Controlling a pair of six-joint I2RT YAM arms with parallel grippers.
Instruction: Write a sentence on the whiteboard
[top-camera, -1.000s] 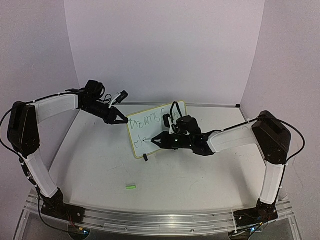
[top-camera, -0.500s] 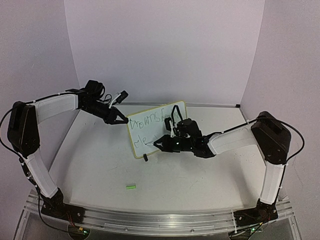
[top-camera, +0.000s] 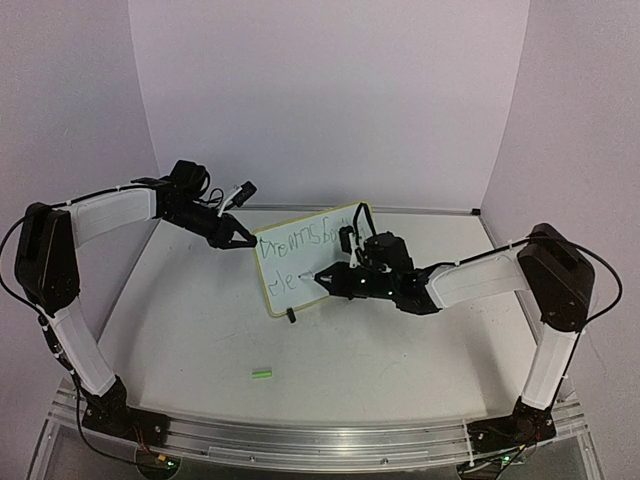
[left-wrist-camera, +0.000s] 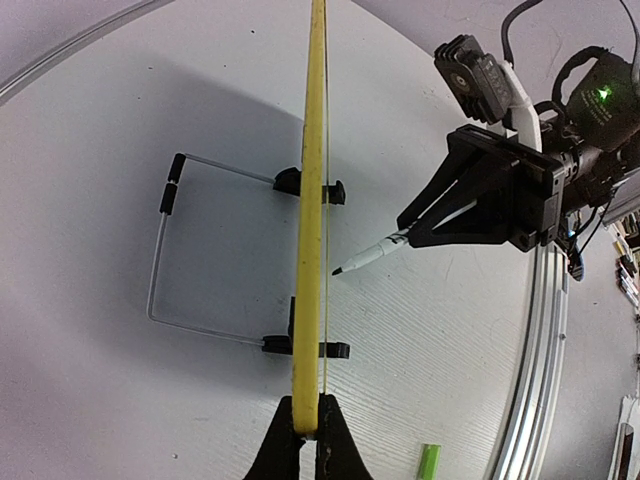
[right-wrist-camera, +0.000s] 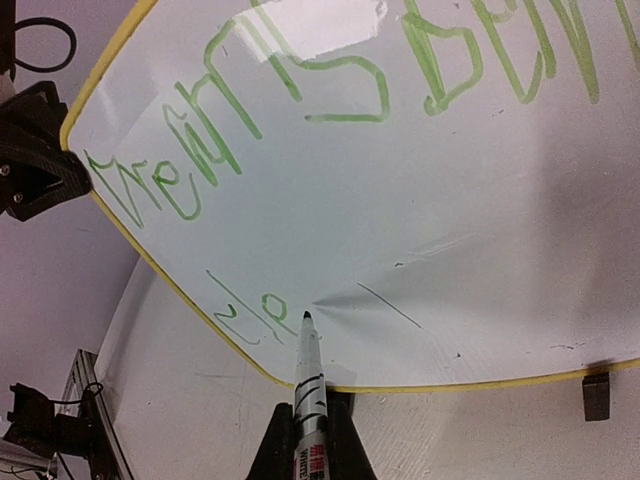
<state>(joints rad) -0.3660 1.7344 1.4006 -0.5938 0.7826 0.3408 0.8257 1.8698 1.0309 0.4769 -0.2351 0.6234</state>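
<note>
Pale lilac walls (top-camera: 330, 100) curve around a white table (top-camera: 200, 340) under even, soft light. An aluminium rail (top-camera: 320, 437) edges its near side.

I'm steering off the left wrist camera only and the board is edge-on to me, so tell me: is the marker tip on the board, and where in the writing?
Observer: In the right wrist view, the tip of the marker, held in the shut right gripper, appears to be just off the face of the whiteboard.
Operator: Where in the text?
Observer: Just right of a few small green letters that start the second line of the sentence.
Operator: Room to continue?
Observer: Yes, the board right of the tip is blank apart from one faint stroke.
</note>
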